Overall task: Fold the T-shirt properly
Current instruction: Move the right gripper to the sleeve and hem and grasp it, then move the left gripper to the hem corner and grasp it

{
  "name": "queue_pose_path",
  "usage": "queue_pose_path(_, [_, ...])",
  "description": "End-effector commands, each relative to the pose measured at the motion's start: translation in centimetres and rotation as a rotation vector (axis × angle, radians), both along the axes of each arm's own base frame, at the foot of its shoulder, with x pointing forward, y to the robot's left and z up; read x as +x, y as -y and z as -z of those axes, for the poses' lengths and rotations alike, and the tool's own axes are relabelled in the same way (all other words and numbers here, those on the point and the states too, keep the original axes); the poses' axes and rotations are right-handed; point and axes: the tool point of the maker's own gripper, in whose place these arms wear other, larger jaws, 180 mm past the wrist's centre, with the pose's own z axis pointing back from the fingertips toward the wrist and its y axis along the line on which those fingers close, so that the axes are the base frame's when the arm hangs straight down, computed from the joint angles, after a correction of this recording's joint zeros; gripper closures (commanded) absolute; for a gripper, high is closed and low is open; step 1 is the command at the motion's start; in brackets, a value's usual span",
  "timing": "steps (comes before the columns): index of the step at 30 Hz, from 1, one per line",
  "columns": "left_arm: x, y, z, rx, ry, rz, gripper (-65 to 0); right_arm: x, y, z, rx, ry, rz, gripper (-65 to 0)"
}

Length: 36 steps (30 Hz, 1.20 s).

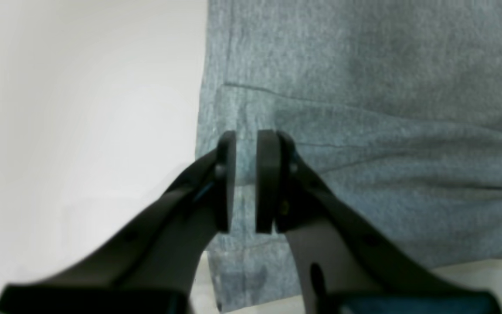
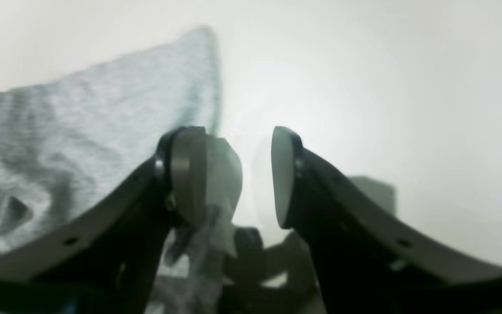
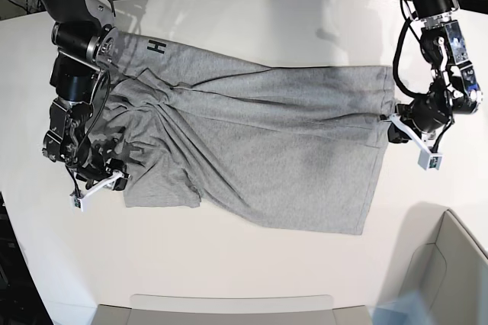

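Farther from the viewer, the left gripper (image 1: 245, 181) is hovering empty above the hem edge of the T-shirt (image 3: 267, 149), its pads nearly closed on nothing. Nearer the viewer, the right gripper (image 2: 238, 176) is standing with its jaws apart beside the bunched sleeve end, one pad brushing fabric, gripping nothing. Beyond, the shirt is lying crumpled across the white table (image 3: 244, 271), not yet spread. Flattening appears to be in hand; next, each gripper probably needs a firm hold before both pull outward.
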Motion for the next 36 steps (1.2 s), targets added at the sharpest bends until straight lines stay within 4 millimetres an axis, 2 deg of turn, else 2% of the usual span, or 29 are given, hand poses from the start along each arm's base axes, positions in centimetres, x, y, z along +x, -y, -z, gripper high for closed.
queue_pose_path(1, [0.9,-0.5,-1.5,0.014,0.049,0.002,-8.1,1.3,0.5,-2.0,0.000,0.068,-0.008,-24.4])
queue_pose_path(5, [0.9,-0.5,-1.5,0.014,0.052,0.001,-8.1,1.2,-1.3,-1.6,0.035,0.072,-0.055,-24.4])
queue_pose_path(12, [1.0,-0.4,-1.6,0.012,0.056,0.001,-8.1,2.3,-2.7,-1.4,0.091,0.072,-0.051,-24.4])
queue_pose_path(18, [1.9,0.9,-1.7,-0.018,0.073,0.011,-9.2,2.5,-3.8,0.3,0.165,0.062,-0.009,-24.4])
queue_pose_path(22, [4.8,2.9,-2.0,-0.033,0.081,0.075,-16.3,2.2,-4.1,0.9,0.174,0.057,-0.005,-24.4])
queue_pose_path(24, [7.1,3.4,-2.7,-0.033,0.129,0.093,-18.5,2.2,-4.3,0.9,0.175,0.056,-0.008,-24.4])
queue_pose_path(27, [10.4,4.0,-2.7,-0.029,0.156,0.123,-19.8,2.0,-4.3,1.1,0.174,0.050,-0.009,-24.4])
queue_pose_path(32, [16.0,3.7,-1.6,-0.029,0.168,0.100,-21.5,0.9,-4.1,2.3,0.171,0.017,-0.009,-24.4])
queue_pose_path(36, [19.6,1.9,-1.5,0.007,0.242,0.038,-22.6,-0.1,-4.1,3.1,0.170,-0.033,-0.023,-24.4])
